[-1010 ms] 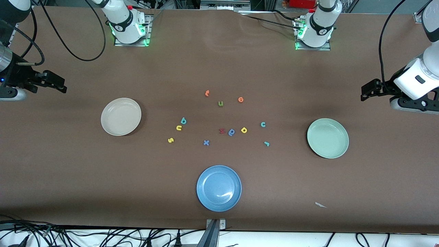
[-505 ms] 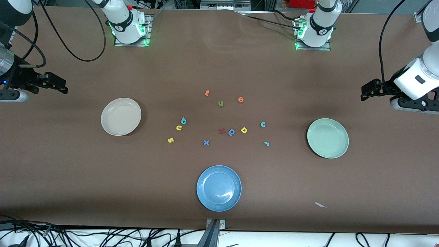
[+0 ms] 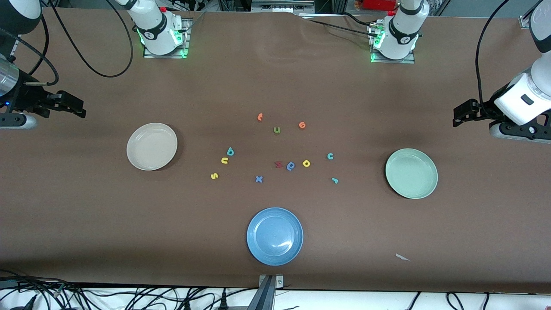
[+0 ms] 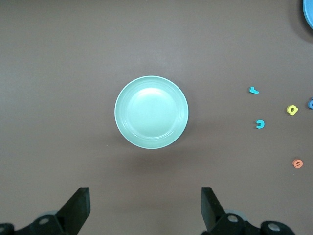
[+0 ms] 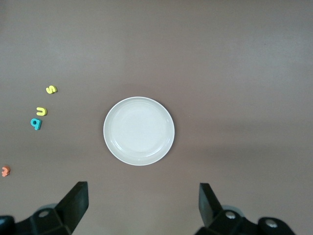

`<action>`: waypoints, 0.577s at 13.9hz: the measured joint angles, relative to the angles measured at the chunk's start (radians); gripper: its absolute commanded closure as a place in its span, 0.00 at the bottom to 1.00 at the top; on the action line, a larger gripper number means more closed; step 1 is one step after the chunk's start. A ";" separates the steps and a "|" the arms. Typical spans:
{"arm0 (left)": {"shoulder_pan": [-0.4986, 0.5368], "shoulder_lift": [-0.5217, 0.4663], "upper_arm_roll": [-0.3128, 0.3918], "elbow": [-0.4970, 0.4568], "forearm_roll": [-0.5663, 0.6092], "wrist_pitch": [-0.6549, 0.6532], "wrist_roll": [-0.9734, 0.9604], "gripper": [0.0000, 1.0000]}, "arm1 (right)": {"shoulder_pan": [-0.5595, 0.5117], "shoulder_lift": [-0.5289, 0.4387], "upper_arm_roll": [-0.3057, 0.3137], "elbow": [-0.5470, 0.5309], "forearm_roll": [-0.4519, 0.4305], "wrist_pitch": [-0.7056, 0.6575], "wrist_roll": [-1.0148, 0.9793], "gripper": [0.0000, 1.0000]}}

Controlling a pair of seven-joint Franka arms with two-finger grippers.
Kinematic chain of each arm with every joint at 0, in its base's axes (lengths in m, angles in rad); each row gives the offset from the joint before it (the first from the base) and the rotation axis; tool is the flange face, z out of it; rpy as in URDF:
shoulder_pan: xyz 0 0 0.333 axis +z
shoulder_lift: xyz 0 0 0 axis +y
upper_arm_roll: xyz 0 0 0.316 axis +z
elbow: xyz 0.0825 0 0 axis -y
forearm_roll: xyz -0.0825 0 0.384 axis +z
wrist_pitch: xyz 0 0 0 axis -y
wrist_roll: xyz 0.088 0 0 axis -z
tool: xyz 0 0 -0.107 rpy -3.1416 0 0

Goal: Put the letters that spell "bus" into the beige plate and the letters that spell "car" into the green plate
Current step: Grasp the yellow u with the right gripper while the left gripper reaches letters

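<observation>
The beige plate (image 3: pixel 151 146) (image 5: pixel 139 130) lies toward the right arm's end, with nothing in it. Beside it lie the teal b (image 3: pixel 230 151) (image 5: pixel 35 123), yellow u (image 3: pixel 224 160) (image 5: pixel 41 111) and yellow s (image 3: pixel 214 175) (image 5: pixel 51 89). The green plate (image 3: pixel 411 173) (image 4: pixel 151 111), toward the left arm's end, holds nothing either. Close to it are the teal c (image 3: pixel 330 156) (image 4: pixel 259 124), yellow a (image 3: pixel 306 163) (image 4: pixel 292 109) and teal r (image 3: pixel 334 180) (image 4: pixel 253 90). My right gripper (image 3: pixel 78 107) (image 5: pixel 142 200) hangs open over bare table by the beige plate. My left gripper (image 3: pixel 457 114) (image 4: pixel 144 203) hangs open by the green plate.
A blue plate (image 3: pixel 274 236) sits nearest the front camera. Other letters lie mid-table: orange t (image 3: pixel 259 116), olive u (image 3: pixel 277 130), orange e (image 3: pixel 302 125), a red letter (image 3: pixel 278 164), a blue rounded letter (image 3: pixel 291 165) and a blue x (image 3: pixel 258 179). A paper scrap (image 3: pixel 402 257) lies near the front edge.
My right gripper has drifted slightly over the table's end. The left arm, the letters and the plates have not moved.
</observation>
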State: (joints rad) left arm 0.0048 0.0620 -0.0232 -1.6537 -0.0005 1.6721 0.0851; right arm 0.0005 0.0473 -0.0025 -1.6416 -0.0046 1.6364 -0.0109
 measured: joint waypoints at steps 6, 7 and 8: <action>-0.002 0.001 -0.005 -0.001 0.000 -0.002 0.000 0.00 | 0.014 0.112 0.002 -0.002 0.000 -0.043 0.019 0.00; -0.007 0.005 -0.008 -0.002 0.000 -0.001 0.000 0.00 | 0.030 0.128 0.002 -0.001 0.000 -0.030 0.059 0.00; -0.018 0.013 -0.011 -0.005 0.000 0.001 -0.001 0.00 | 0.053 0.142 0.002 -0.001 0.000 -0.019 0.110 0.01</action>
State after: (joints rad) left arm -0.0129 0.0749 -0.0342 -1.6586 -0.0005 1.6726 0.0838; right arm 0.0533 0.1895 0.0000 -1.6424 -0.0045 1.6171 0.0995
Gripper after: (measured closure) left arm 0.000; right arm 0.000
